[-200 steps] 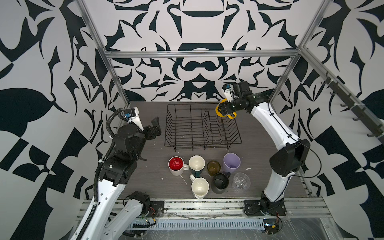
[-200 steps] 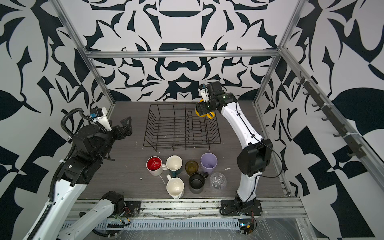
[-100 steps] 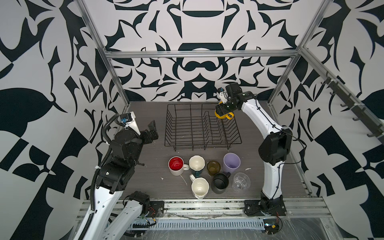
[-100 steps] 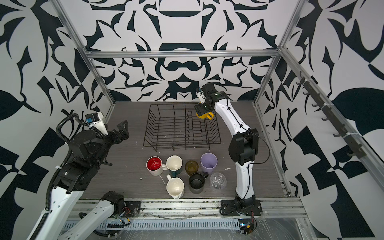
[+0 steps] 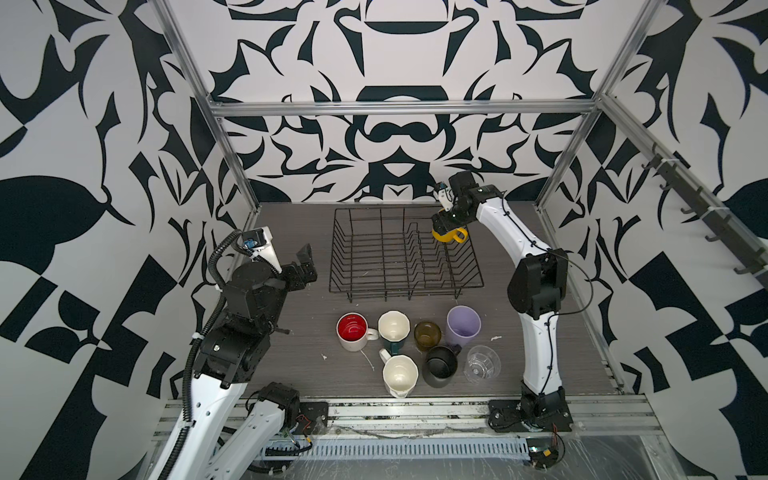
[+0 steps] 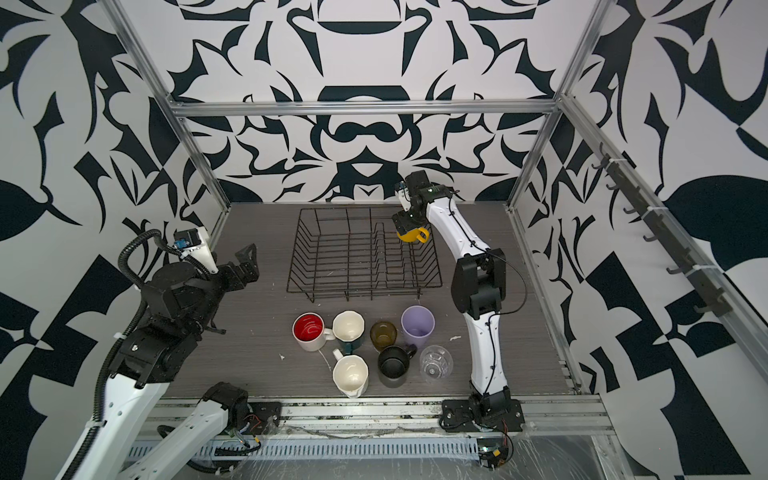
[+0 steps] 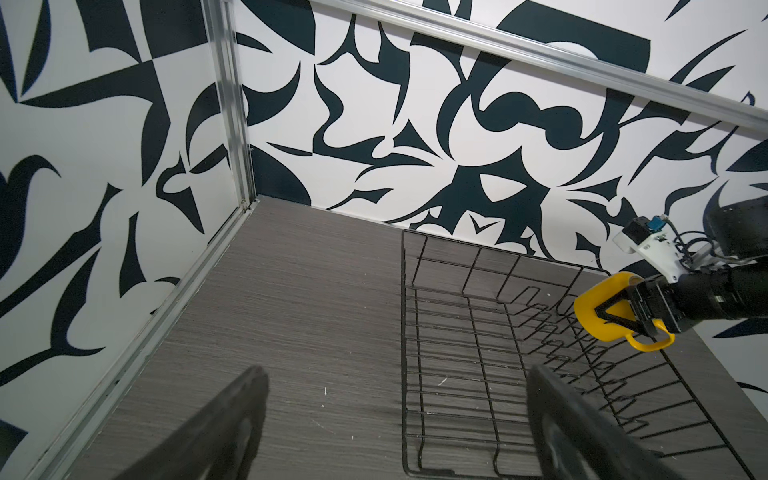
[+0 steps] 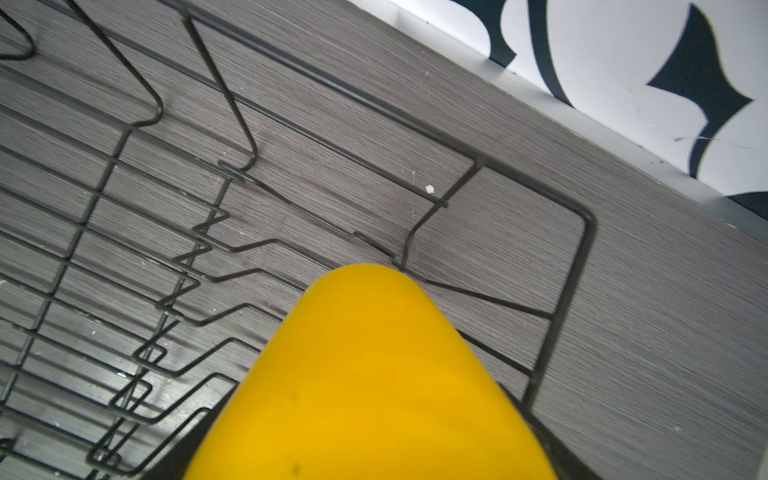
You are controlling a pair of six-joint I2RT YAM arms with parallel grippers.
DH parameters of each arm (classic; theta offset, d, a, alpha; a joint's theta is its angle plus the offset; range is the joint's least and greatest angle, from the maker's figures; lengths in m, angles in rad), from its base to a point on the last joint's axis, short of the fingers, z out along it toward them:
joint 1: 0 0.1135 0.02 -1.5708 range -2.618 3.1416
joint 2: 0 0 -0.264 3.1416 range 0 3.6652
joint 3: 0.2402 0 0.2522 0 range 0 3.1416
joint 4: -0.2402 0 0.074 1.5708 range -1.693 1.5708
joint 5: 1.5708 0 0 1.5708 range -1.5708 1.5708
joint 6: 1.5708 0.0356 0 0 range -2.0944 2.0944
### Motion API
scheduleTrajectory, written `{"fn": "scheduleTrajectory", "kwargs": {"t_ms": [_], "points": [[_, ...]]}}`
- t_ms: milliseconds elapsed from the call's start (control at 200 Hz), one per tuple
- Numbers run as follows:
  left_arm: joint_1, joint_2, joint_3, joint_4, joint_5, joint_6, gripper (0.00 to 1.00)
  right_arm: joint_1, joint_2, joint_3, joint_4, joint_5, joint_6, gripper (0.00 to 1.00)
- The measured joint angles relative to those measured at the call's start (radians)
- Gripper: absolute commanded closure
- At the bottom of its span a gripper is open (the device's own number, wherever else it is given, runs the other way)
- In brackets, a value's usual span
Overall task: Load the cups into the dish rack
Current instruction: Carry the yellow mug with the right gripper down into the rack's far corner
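While clamped aloft, yellow ceramic mug [image 5: 448,237]: over the far right corner of the black wire dish rack [image 5: 395,287], above the wires; contact with them unclear.
Mug axis: seemingly in line with the fingers of the right gripper [image 5: 444,228], slanting down toward that corner.
Mug mouth: hidden; impossible to tell which end.
Mug handle: loop on the low side, pointing toward the rack's right rim.
Right gripper: clamped around the mug body, one black finger [image 7: 636,309] laid along each side.
Left gripper [image 5: 307,264]: fingers wide apart, nothing between them, hovering over the grey wood-grain tabletop [image 5: 307,332] left of the rack, well apart from every cup.
In the way: row of upright prongs [image 5: 422,249] just left of the mug in both top views; sloped right wall of the rack just under the handle.
Back row of waiting cups, left to right: white mug with red inside [image 5: 352,332], teal faceted mug [image 5: 392,345], amber glass [image 5: 427,334], lilac tumbler [image 5: 463,326].
Front row: cream faceted mug [image 5: 400,376], black mug [image 5: 441,365], clear glass [image 5: 482,363].
Waiting cups' pose: all upright, mouths up, packed close on the tabletop, near side of the rack.
Litter: small white scraps [image 5: 324,356] on the tabletop beside the cluster.
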Motion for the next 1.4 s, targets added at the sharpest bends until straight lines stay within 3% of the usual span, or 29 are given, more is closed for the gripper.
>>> {"fn": "scheduleTrajectory", "kwargs": {"t_ms": [450,670,1045,1200,1255,1335,1400], "points": [[0.0,0.0,-0.003,0.0,0.0,-0.019,0.01,0.004,0.127,0.068,-0.022,0.009,-0.014,1.0],[0.0,0.0,-0.01,0.0,0.0,-0.03,0.01,0.005,0.151,0.078,-0.025,0.016,-0.014,0.64],[0.0,0.0,-0.01,0.0,0.0,-0.035,0.01,0.008,0.151,0.078,-0.026,0.023,-0.014,0.36],[0.0,0.001,-0.01,0.0,-0.003,-0.04,0.01,0.008,0.151,0.078,-0.026,0.017,-0.013,0.19],[0.0,0.001,-0.01,0.0,-0.006,-0.041,0.01,0.008,0.151,0.078,-0.026,0.013,-0.013,0.09],[0.0,0.001,-0.01,-0.002,-0.015,-0.044,0.01,0.008,0.15,0.078,-0.024,0.01,-0.01,0.01],[0.0,0.001,-0.01,-0.002,-0.022,-0.048,0.01,0.008,0.144,0.078,-0.018,0.007,-0.01,0.01]]}}
